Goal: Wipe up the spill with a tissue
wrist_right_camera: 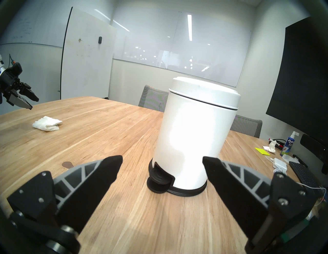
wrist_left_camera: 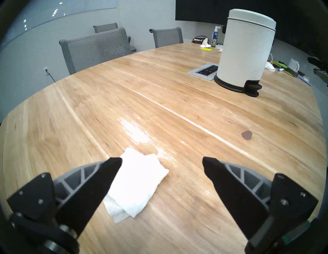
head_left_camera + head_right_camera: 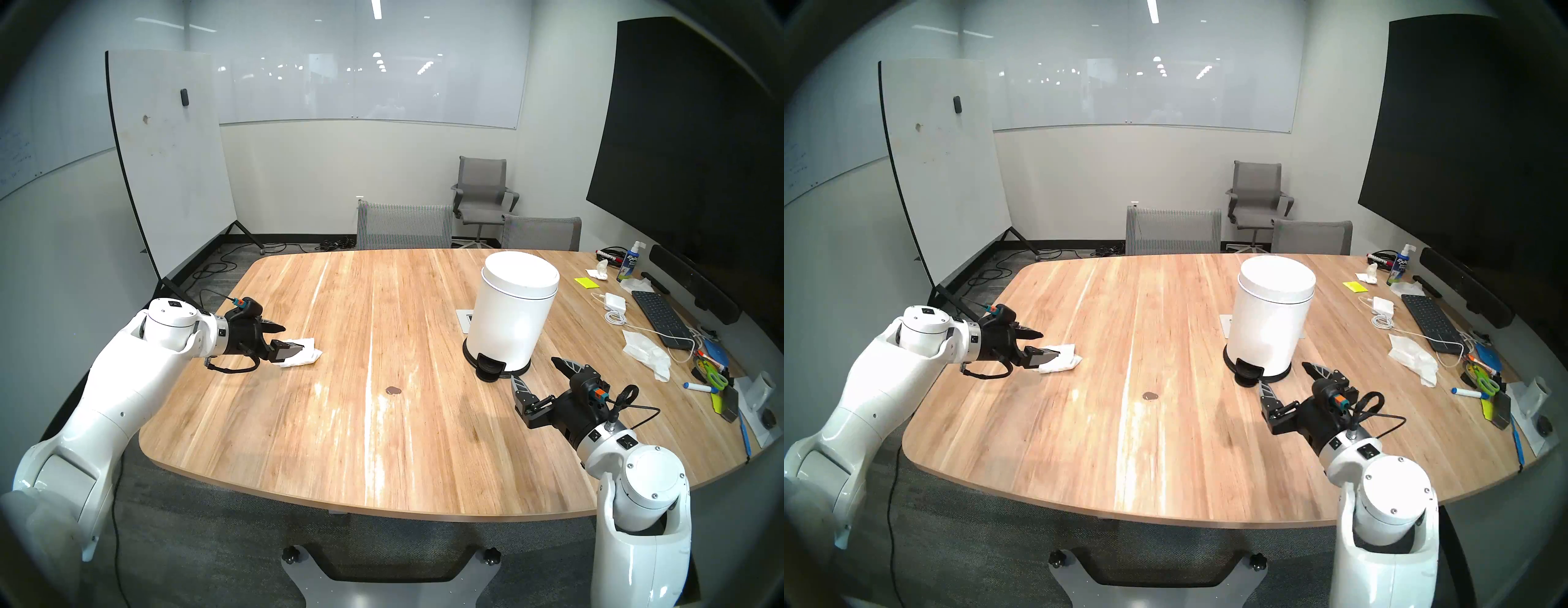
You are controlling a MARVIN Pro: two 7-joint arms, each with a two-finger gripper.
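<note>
While left gripper (image 3: 285, 337) hangs spread above table (image 3: 424, 467), you see folded white tissue (image 3: 301, 356) flat just under its fingertips, untouched per right wrist view. Spill (image 3: 393, 390) sits mid-table, well apart from both grippers. Tissue long axis runs away from gripper. Near finger hides tissue corner. Right gripper (image 3: 536, 373) spread, empty, near white pedal bin (image 3: 511, 314). Spill outline clear.

The left pincer (image 2: 162, 162), jaws spread, hangs above the folded tissue (image 2: 136, 184); the spill (image 2: 246, 135) lies well apart.
</note>
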